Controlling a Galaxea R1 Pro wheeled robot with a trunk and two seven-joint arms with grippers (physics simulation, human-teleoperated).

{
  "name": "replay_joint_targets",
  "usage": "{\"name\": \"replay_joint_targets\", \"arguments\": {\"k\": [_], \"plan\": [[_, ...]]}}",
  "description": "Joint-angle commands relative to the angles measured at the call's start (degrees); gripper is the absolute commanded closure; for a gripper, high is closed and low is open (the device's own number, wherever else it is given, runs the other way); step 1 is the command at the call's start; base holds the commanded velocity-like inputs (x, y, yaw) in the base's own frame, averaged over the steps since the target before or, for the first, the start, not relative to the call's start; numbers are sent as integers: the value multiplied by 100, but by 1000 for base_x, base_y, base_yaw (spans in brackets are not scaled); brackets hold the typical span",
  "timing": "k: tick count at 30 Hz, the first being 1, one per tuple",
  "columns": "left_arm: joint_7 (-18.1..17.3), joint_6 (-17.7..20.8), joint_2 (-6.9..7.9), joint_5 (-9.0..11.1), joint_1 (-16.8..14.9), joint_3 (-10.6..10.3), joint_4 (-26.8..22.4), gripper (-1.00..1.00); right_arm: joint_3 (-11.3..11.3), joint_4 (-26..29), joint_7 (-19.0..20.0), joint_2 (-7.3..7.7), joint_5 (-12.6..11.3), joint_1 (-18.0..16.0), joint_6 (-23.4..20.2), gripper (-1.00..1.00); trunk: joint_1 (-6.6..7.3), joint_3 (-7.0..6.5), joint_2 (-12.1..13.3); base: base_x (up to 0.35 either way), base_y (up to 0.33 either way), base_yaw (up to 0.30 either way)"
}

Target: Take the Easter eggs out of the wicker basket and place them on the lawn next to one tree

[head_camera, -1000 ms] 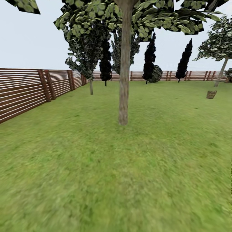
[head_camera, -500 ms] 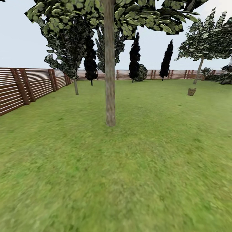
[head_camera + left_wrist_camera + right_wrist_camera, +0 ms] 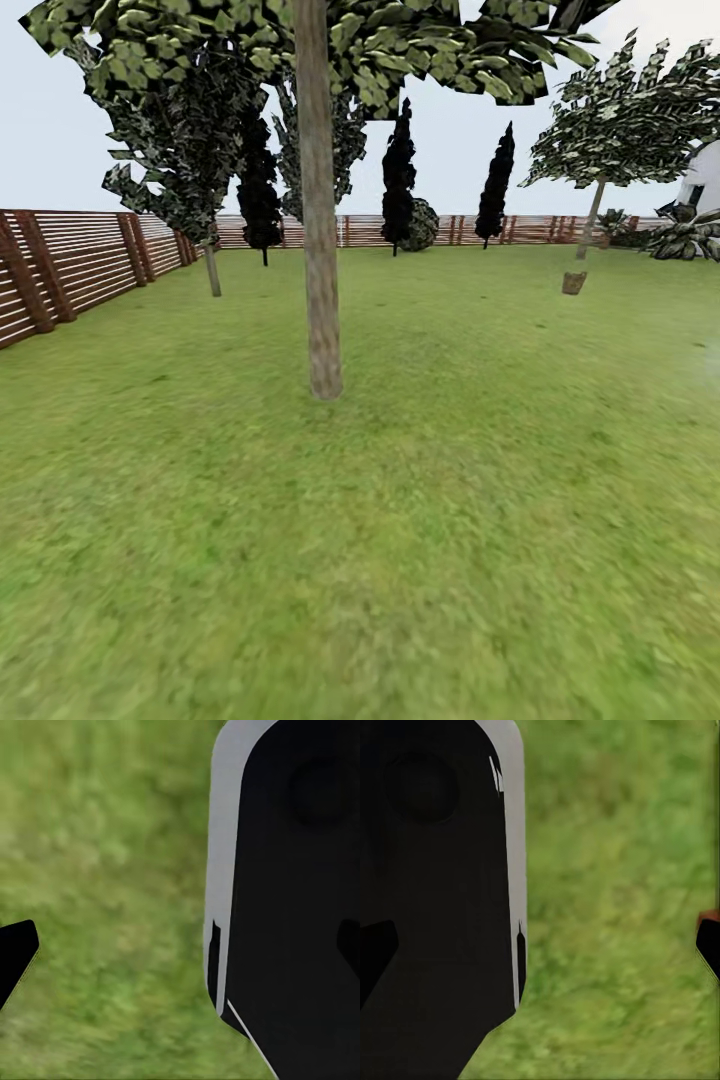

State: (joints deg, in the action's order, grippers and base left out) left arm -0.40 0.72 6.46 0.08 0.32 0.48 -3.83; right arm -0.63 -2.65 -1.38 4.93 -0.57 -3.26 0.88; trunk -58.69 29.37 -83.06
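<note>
We read no writing anywhere. Wicker basket (image 3: 574, 283) sits far off on the lawn (image 3: 400, 520), right of the nearest tree (image 3: 318, 260), beside another tree's trunk. Wrist views: dark fingers (image 3: 300, 885) over grass; they are open and hold nothing.

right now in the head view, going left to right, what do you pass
fence → thin-trunk tree → near tree → dark tree → second dark tree → basket → house
</note>
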Motion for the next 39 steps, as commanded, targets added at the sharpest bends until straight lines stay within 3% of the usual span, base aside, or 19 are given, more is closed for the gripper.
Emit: {"name": "replay_joint_targets", "arguments": {"k": [1,10,39], "plan": [[-4,8,1,1,3,5,-12,-100,-7,-15,-12,-1,-5,-8,9,-100,-3,4,-2,329,0,-2],[-4,8,-2,1,3,5,-12,-100,-7,-16,-12,-1,-5,-8,9,-100,-3,11,-2,329,0,-61],[-4,8,-5,1,3,5,-12,-100,-7,-16,-12,-2,-5,-8,9,-100,-3,25,-2,329,0,-284]]}}
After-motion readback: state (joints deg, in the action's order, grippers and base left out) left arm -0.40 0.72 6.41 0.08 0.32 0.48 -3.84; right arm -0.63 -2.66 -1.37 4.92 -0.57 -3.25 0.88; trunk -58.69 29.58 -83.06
